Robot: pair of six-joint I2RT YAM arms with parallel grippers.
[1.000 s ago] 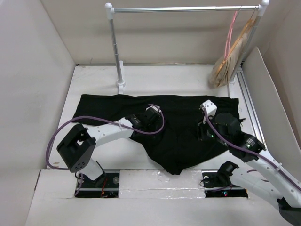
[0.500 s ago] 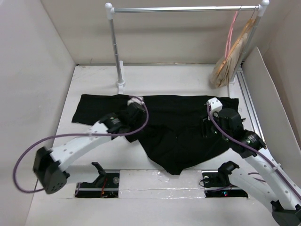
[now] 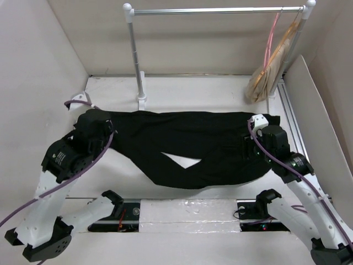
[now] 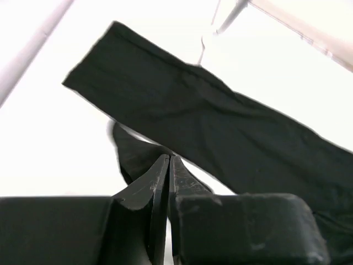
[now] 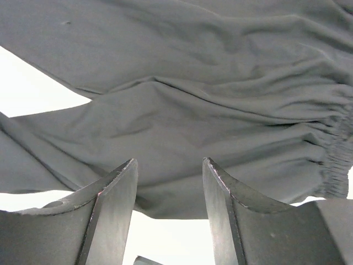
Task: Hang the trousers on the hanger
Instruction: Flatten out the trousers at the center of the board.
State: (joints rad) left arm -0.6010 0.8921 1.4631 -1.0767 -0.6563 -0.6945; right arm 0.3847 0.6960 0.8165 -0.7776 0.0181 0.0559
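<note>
The black trousers point(image 3: 187, 146) lie stretched across the table from left to right, with a small white gap between the legs. My left gripper point(image 3: 97, 123) is at their far left end. In the left wrist view its jaws point(image 4: 167, 158) are shut, with a fold of the trousers point(image 4: 231, 127) running into the tips. My right gripper point(image 3: 257, 144) is open over the waist end. In the right wrist view point(image 5: 168, 161) it hovers well above the fabric, with the gathered waistband off to the right. The pink hanger point(image 3: 269, 38) hangs on the rail at the back right.
A clothes rail point(image 3: 215, 10) on a post point(image 3: 133, 55) stands at the back. A beige cloth on an orange-brown hanger hangs beside the pink one. White walls enclose the table, and a slanted board point(image 3: 314, 110) and a metal track point(image 3: 291, 118) run along the right side.
My left arm has swung from the table's middle to the far left, drawing a trouser leg out with it, so the bunched trousers are now stretched. My right gripper has shifted slightly right.
</note>
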